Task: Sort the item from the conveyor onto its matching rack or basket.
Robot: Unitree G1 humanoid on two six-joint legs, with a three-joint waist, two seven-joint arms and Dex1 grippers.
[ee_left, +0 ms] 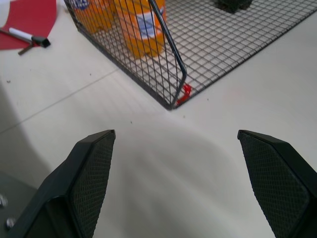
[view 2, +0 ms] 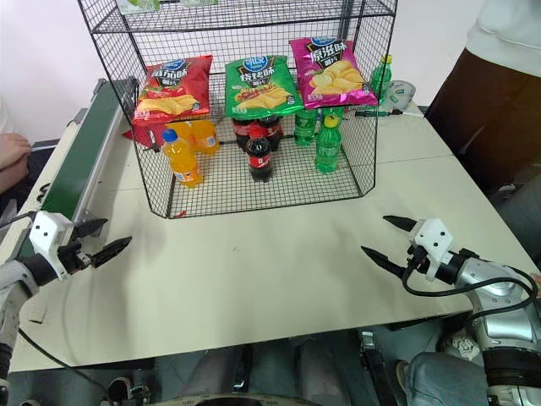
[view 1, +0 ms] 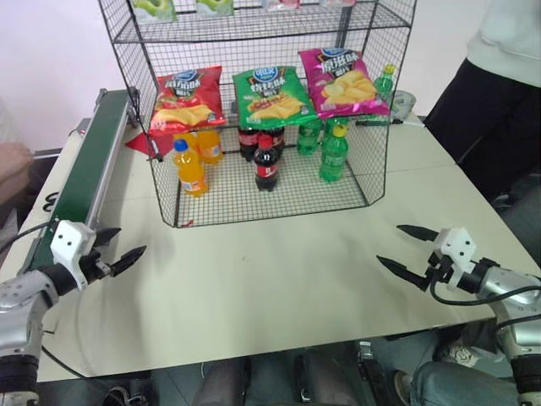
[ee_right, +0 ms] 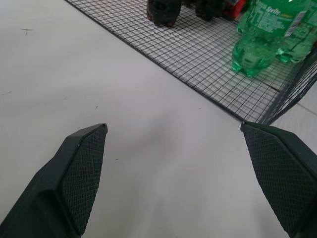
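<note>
A shiny red chip bag (view 1: 186,98) lies at the left of a tier in the black wire rack (view 1: 372,101), beside a green bag (view 1: 270,95) and a pink bag (view 1: 342,80). The dark green conveyor (view 1: 89,165) runs along the table's left side, and no bag shows on its visible stretch. My left gripper (view 1: 131,240) hovers open over the table near the conveyor's near end, nothing between its fingers (ee_left: 94,163). My right gripper (view 1: 389,244) hovers open over the table's right front, also holding nothing.
Orange (view 1: 190,169), cola (view 1: 266,165) and green (view 1: 334,154) bottles stand on the rack's bottom tier. A red sheet with a pen (ee_left: 29,17) lies between rack and conveyor. A person (view 1: 499,85) stands at the right, and a hand (view 1: 13,169) rests at the left.
</note>
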